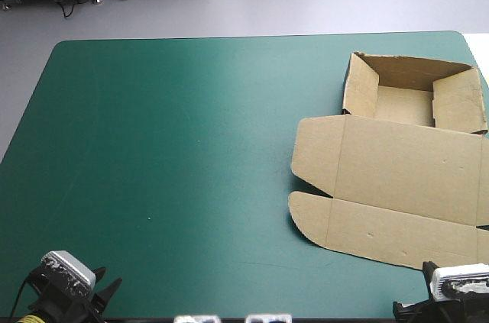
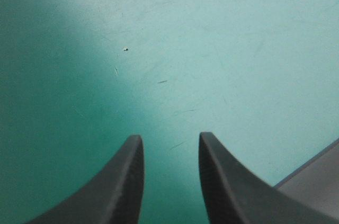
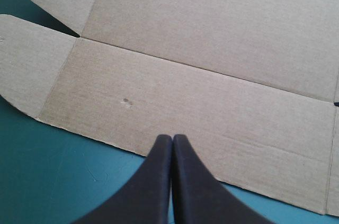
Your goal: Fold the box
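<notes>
we found the box (image 1: 397, 178) on the right half of the table, part folded and lying open. its tray (image 1: 405, 101) sat toward the far right corner, with brown walls raised along the far side and both short sides, the inside open to the camera above. from the tray's near side the lid (image 1: 412, 159) lay flat on the table, reaching toward the near edge. a straight crease set off the front panel (image 1: 397, 235) at the lid's outer end. two rounded side flaps (image 1: 315, 151) lay flat on the side of the lid toward the middle of the table, one on the lid and one on the front panel, with a notch between them. in the right wrist view the board showed a couple of small dents.

the right gripper (image 3: 172, 138) hung at the near right corner, just over the near edge of the front panel. its black fingers were pressed together into one point and had hold of nothing. the tip did not touch the board.

the left gripper (image 2: 169, 138) was well apart from the box, at the near left corner. its fingers stood a little way apart with a narrow gap and nothing between them. ahead of it lay only the bare teal-green cover (image 1: 168, 155), marked with a pale speck (image 2: 125, 49) and fine scratches. the table's edge showed just beside this gripper.
</notes>
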You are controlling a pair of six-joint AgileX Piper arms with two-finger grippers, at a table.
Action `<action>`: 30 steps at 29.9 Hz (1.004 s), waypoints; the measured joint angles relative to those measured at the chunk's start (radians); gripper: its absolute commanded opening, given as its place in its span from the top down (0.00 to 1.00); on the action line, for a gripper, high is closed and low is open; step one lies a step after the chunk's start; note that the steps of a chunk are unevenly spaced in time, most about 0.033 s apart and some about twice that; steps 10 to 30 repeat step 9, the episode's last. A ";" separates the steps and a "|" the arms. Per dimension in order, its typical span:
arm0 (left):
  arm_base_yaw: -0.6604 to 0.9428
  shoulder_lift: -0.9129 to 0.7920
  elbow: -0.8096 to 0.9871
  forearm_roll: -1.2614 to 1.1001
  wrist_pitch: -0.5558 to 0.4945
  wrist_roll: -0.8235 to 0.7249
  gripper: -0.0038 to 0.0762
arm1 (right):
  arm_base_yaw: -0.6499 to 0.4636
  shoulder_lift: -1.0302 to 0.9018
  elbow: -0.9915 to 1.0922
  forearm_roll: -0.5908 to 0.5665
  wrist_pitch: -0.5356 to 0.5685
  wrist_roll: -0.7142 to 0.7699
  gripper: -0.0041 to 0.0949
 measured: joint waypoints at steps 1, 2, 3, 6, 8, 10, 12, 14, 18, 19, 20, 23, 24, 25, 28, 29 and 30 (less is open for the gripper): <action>0.000 0.000 0.000 0.000 0.001 0.000 0.64 | 0.000 0.000 0.001 0.000 -0.003 0.000 0.98; 0.000 0.000 0.000 0.000 0.001 0.000 0.64 | 0.000 0.000 0.001 0.000 -0.006 0.000 0.98; 0.000 0.000 0.000 0.000 0.001 0.000 0.64 | 0.000 0.000 0.001 0.000 -0.007 0.000 0.98; 0.000 0.000 0.000 0.000 0.001 0.000 0.64 | 0.000 0.000 0.001 0.000 -0.007 0.000 0.98; 0.000 0.000 0.000 0.000 0.001 0.000 0.64 | 0.000 0.000 0.001 0.000 -0.007 0.001 0.98; 0.000 0.000 0.000 0.000 0.001 0.000 0.64 | 0.000 0.000 0.001 0.000 -0.007 0.002 0.98; 0.000 0.000 0.000 0.000 0.001 0.000 0.64 | 0.000 0.000 0.001 0.000 -0.007 0.002 0.98; 0.000 0.000 0.000 0.000 0.001 0.000 0.64 | 0.000 0.000 0.001 0.000 -0.007 0.002 0.98; 0.000 0.000 0.000 0.000 0.001 0.000 0.64 | 0.000 0.000 0.001 0.000 -0.007 0.002 0.98; 0.000 0.000 0.000 0.000 0.001 0.000 0.64 | 0.000 0.000 0.001 0.000 -0.007 0.002 0.98; 0.000 0.000 0.000 0.000 0.001 0.000 0.64 | 0.000 0.000 0.001 0.000 -0.007 0.002 0.98; 0.000 0.000 0.000 0.000 0.001 0.000 0.64 | 0.000 0.000 0.001 0.000 -0.007 0.002 0.98; 0.000 0.000 0.000 0.000 0.001 0.000 0.64 | 0.000 0.000 0.001 0.000 -0.007 0.002 0.98; 0.000 0.000 0.000 0.000 0.001 0.000 0.64 | 0.000 0.000 0.001 0.000 -0.007 0.002 0.98; 0.000 0.000 0.000 0.000 0.001 0.000 0.64 | 0.000 0.000 0.001 0.000 -0.007 0.002 0.98; 0.000 0.000 0.000 0.000 0.001 0.000 0.64 | 0.000 0.000 0.001 0.000 -0.007 0.002 0.98; 0.000 0.000 0.000 0.000 0.001 0.000 0.64 | 0.000 0.000 0.001 0.000 -0.007 0.002 0.98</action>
